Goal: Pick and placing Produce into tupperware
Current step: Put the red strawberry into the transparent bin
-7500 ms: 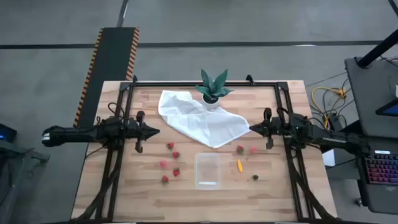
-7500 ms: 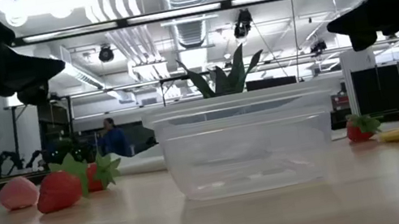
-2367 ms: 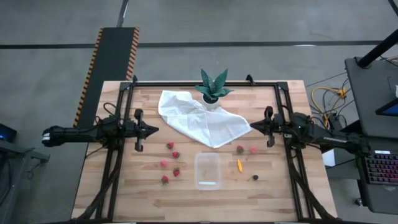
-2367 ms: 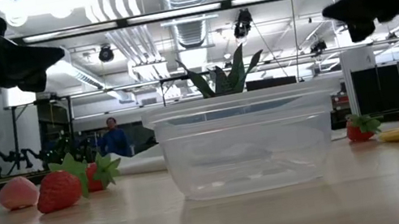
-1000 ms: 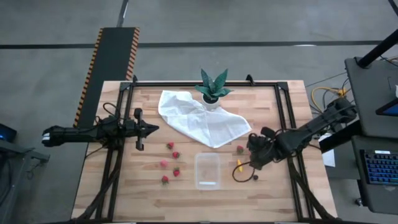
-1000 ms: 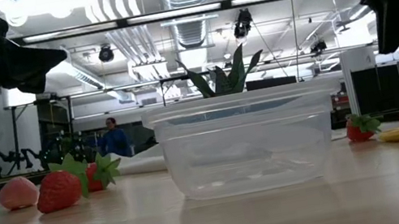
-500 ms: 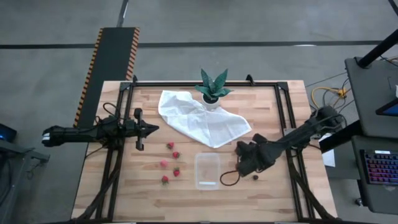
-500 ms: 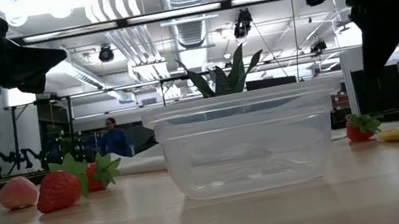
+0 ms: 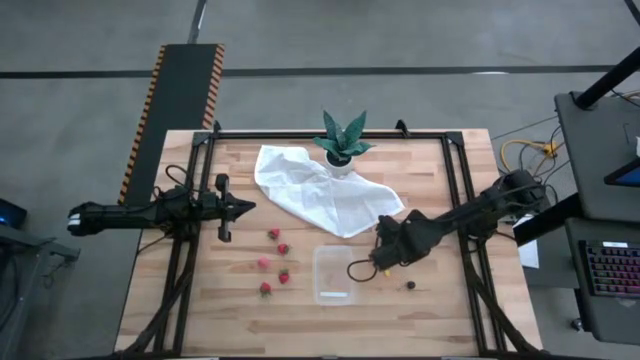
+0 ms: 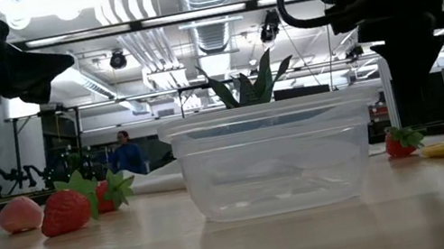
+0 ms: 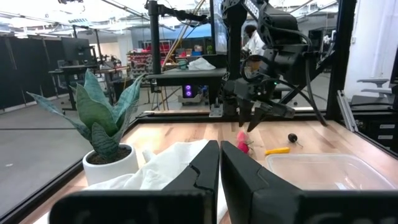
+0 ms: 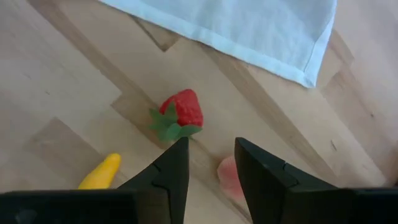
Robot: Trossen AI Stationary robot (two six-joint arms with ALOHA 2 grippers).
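Observation:
The clear tupperware (image 9: 334,273) stands empty at the table's middle front. Several red strawberry pieces (image 9: 274,262) lie to its left. To its right lie a strawberry (image 12: 180,115), a pink piece (image 12: 229,177), a yellow sliver (image 12: 99,173) and a dark round piece (image 9: 410,285). My right gripper (image 12: 210,146) is open and points down above the strawberry and the pink piece, touching nothing; it also shows in the left wrist view (image 11: 255,115). My left gripper (image 9: 245,209) is shut and empty, level above the table's left side.
A white cloth (image 9: 325,195) lies across the table's middle and far part, with a green potted plant (image 9: 343,140) behind it. A black cable loop (image 9: 357,270) hangs from my right arm beside the tupperware's right wall. Black frame rails (image 9: 455,180) run along both sides.
My right gripper has gone toward the table's front and down, tipping to point at the table, and now stands over the strawberry and pink piece right of the tupperware. Nothing on the table has moved.

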